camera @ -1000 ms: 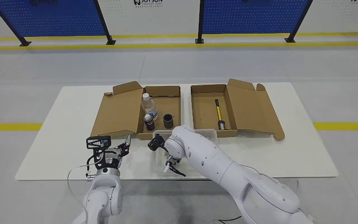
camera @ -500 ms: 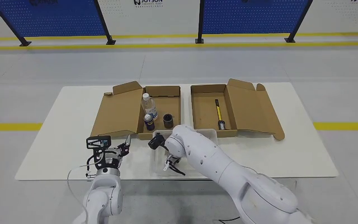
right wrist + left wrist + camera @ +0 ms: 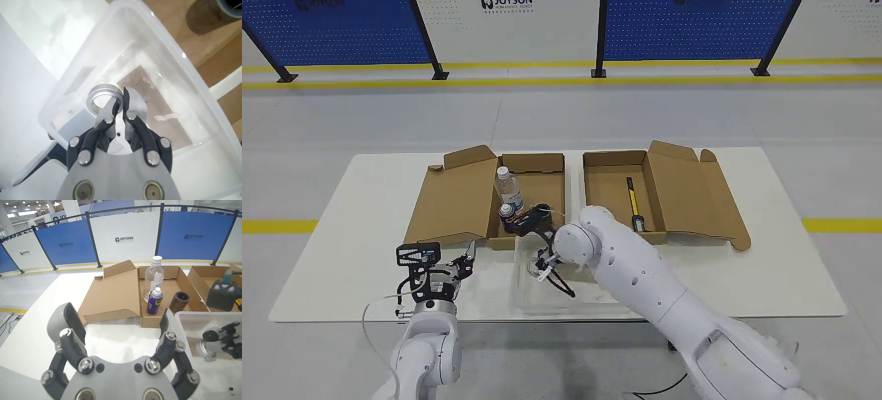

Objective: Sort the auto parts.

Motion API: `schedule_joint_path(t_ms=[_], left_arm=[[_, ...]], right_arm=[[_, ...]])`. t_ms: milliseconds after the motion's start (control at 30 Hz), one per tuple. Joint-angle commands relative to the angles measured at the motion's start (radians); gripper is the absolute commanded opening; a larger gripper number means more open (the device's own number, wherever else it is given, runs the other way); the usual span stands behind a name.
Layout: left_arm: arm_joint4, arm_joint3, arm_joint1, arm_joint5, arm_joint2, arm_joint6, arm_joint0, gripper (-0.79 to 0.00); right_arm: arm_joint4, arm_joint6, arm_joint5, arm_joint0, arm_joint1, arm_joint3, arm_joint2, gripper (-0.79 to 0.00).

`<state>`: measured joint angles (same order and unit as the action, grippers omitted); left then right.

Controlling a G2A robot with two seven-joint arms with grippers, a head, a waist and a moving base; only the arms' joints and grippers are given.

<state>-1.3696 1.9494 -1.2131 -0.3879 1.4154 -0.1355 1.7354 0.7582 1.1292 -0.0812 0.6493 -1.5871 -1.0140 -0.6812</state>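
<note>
My right pincer (image 3: 119, 103) pinches one wall of the silver metal ring (image 3: 105, 88) over the clear plastic bin (image 3: 170, 41) near me, left pincer (image 3: 118, 308) gaping wide, and I fear so slim a bite could let it swivel or drop.

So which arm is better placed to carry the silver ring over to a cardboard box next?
Right, probably. The right pincer is shut on the silver ring over the clear bin, close to the cardboard box with the bottle. The left pincer hangs open and empty above the table.
</note>
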Motion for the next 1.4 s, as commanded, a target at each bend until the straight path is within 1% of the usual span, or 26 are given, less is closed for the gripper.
schedule_joint_path(t_ms=[0,67,133,200,300,400,500,700,833,867,933,1033,1200,1300,1367], left_arm=[[0.000,0.000,0.000,0.000,0.000,0.000,0.000,0.000],[0.000,0.000,0.000,0.000,0.000,0.000,0.000,0.000],[0.000,0.000,0.000,0.000,0.000,0.000,0.000,0.000],[0.000,0.000,0.000,0.000,0.000,0.000,0.000,0.000],[0.000,0.000,0.000,0.000,0.000,0.000,0.000,0.000],[0.000,0.000,0.000,0.000,0.000,0.000,0.000,0.000],[0.000,0.000,0.000,0.000,0.000,0.000,0.000,0.000],[0.000,0.000,0.000,0.000,0.000,0.000,0.000,0.000],[0.000,0.000,0.000,0.000,0.000,0.000,0.000,0.000],[0.000,0.000,0.000,0.000,0.000,0.000,0.000,0.000],[0.000,0.000,0.000,0.000,0.000,0.000,0.000,0.000],[0.000,0.000,0.000,0.000,0.000,0.000,0.000,0.000],[0.000,0.000,0.000,0.000,0.000,0.000,0.000,0.000],[0.000,0.000,0.000,0.000,0.000,0.000,0.000,0.000],[0.000,0.000,0.000,0.000,0.000,0.000,0.000,0.000]], right_arm=[[0.010,0.016,-0.011,0.067,0.043,-0.113,-0.091,-0.785],[0.033,0.033,-0.022,0.139,0.080,-0.216,-0.172,-0.785],[-0.002,0.020,-0.054,0.223,0.109,-0.309,-0.256,-0.785],[-0.063,-0.001,-0.104,0.299,0.130,-0.371,-0.332,-0.785],[-0.153,-0.037,-0.160,0.380,0.149,-0.420,-0.407,-0.785],[-0.215,-0.066,-0.192,0.423,0.158,-0.437,-0.443,-0.785],[-0.266,-0.094,-0.214,0.443,0.164,-0.437,-0.458,-0.785],[-0.263,-0.112,-0.214,0.441,0.172,-0.439,-0.456,-0.785],[-0.180,-0.135,-0.169,0.424,0.179,-0.467,-0.455,-0.785],[-0.138,-0.146,-0.150,0.418,0.182,-0.482,-0.457,-0.785],[-0.005,-0.153,-0.094,0.407,0.189,-0.518,-0.453,-0.785],[0.109,-0.159,-0.022,0.394,0.194,-0.567,-0.450,-0.785],[0.242,-0.113,0.063,0.351,0.201,-0.590,-0.450,-0.785],[0.333,-0.088,0.095,0.310,0.206,-0.568,-0.458,-0.785],[0.426,-0.056,0.116,0.282,0.209,-0.546,-0.449,-0.785]])
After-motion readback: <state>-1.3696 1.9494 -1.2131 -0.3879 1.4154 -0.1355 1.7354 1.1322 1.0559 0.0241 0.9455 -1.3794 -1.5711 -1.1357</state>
